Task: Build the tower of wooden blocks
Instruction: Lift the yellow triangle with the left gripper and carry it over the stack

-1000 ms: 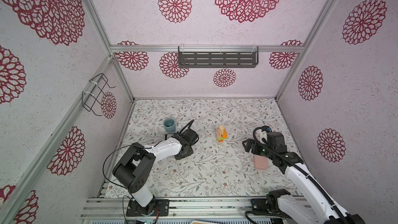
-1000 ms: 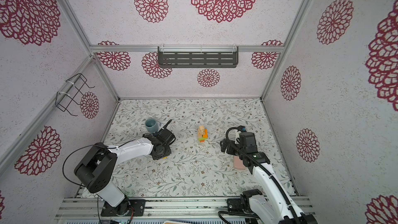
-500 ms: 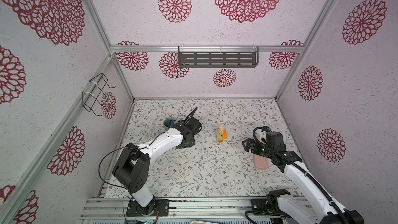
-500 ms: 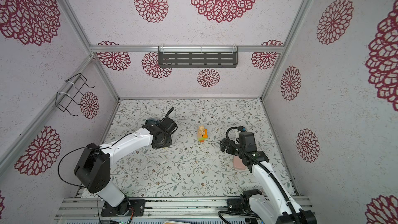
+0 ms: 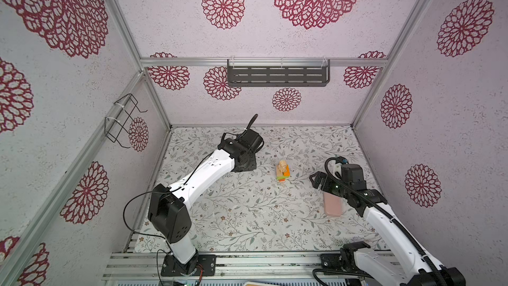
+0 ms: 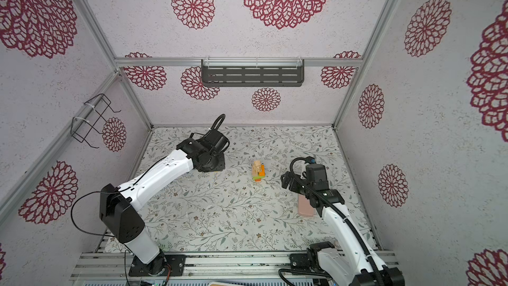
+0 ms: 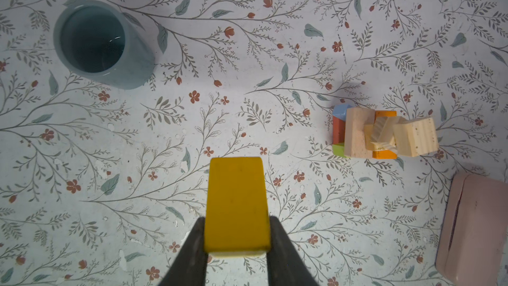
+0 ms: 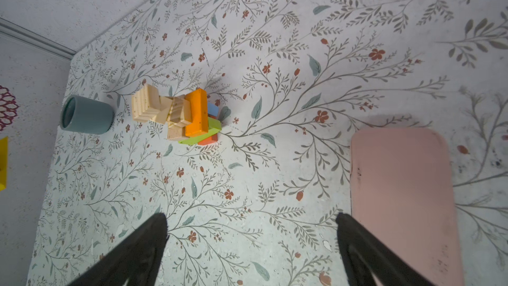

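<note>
**Yellow block lifted; carry to the tower begins**

My left gripper (image 7: 237,225) has risen from beside the mug (image 7: 93,42) and pinches a yellow block (image 7: 236,196) by its long sides. The tower (image 7: 379,133) stands well apart from it, between it and my right gripper (image 8: 251,221), which stays spread and idle. The pick looks done; placing remains.

The floral worktop (image 5: 247,215) bears the tower (image 5: 283,172) between the left end effector (image 7: 237,218) and the right end effector (image 8: 251,215), a grey-blue mug (image 7: 101,42) near the former, and a pink slab (image 5: 332,204) just beside the latter.
</note>
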`<action>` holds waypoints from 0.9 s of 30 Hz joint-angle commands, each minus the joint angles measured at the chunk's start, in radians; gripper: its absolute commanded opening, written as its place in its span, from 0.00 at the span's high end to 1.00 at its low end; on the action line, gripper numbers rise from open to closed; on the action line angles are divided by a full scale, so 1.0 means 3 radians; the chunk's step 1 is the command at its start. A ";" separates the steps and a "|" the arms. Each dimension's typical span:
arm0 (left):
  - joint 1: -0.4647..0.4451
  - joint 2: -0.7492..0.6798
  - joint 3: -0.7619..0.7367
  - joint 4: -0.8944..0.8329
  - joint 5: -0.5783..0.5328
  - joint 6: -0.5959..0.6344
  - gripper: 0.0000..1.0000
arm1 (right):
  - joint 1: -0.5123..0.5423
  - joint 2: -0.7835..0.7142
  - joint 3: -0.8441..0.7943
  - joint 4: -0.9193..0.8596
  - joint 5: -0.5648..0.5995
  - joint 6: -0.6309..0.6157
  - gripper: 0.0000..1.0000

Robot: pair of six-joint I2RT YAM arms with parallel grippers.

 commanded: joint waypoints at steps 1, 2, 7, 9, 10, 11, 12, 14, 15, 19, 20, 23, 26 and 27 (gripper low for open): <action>-0.0076 0.0176 0.0239 -0.0119 0.0056 0.0119 0.66 | -0.0021 -0.0024 0.0120 -0.0050 -0.0009 -0.0005 0.01; -0.0093 0.0225 0.0310 -0.0136 0.0065 0.0134 0.66 | -0.0024 -0.0025 0.0114 -0.0048 -0.0010 0.0004 0.01; -0.0195 0.0501 0.0732 -0.0240 0.0105 0.0214 0.66 | -0.0024 -0.0036 0.0081 -0.0029 -0.0013 0.0051 0.01; -0.0227 0.0597 0.0882 -0.0267 0.0112 0.0230 0.66 | -0.0024 -0.0033 0.0062 -0.0006 -0.0036 0.0073 0.01; -0.0241 0.0646 0.0958 -0.0276 0.0122 0.0239 0.67 | -0.0024 -0.0030 0.0050 0.0007 -0.0047 0.0086 0.01; -0.0252 0.0688 0.1027 -0.0283 0.0125 0.0241 0.67 | -0.0024 -0.0028 0.0048 0.0014 -0.0051 0.0089 0.01; -0.0267 0.0718 0.1096 -0.0295 0.0136 0.0250 0.67 | -0.0026 -0.0021 0.0044 0.0013 -0.0052 0.0090 0.01; -0.0293 0.0900 0.1239 -0.0322 0.0150 0.0254 0.67 | -0.0029 -0.0021 0.0049 0.0010 -0.0044 0.0085 0.01; -0.0303 0.0952 0.1318 -0.0338 0.0157 0.0256 0.67 | -0.0029 -0.0023 0.0047 0.0008 -0.0038 0.0076 0.01; -0.0358 0.1154 0.1604 -0.0401 0.0196 0.0269 0.67 | -0.0029 -0.0007 0.0049 0.0007 -0.0031 0.0067 0.01; -0.0370 0.1205 0.1674 -0.0417 0.0206 0.0271 0.68 | -0.0029 -0.0005 0.0047 0.0010 -0.0032 0.0064 0.01; -0.0415 0.1350 0.1904 -0.0485 0.0207 0.0268 0.68 | -0.0034 0.0000 0.0033 0.0024 -0.0037 0.0056 0.01; -0.0442 0.1465 0.2049 -0.0509 0.0220 0.0256 0.68 | -0.0036 0.0019 0.0023 0.0037 -0.0045 0.0059 0.01; -0.0449 0.1500 0.2088 -0.0510 0.0230 0.0242 0.69 | -0.0035 0.0031 0.0024 0.0042 -0.0049 0.0059 0.01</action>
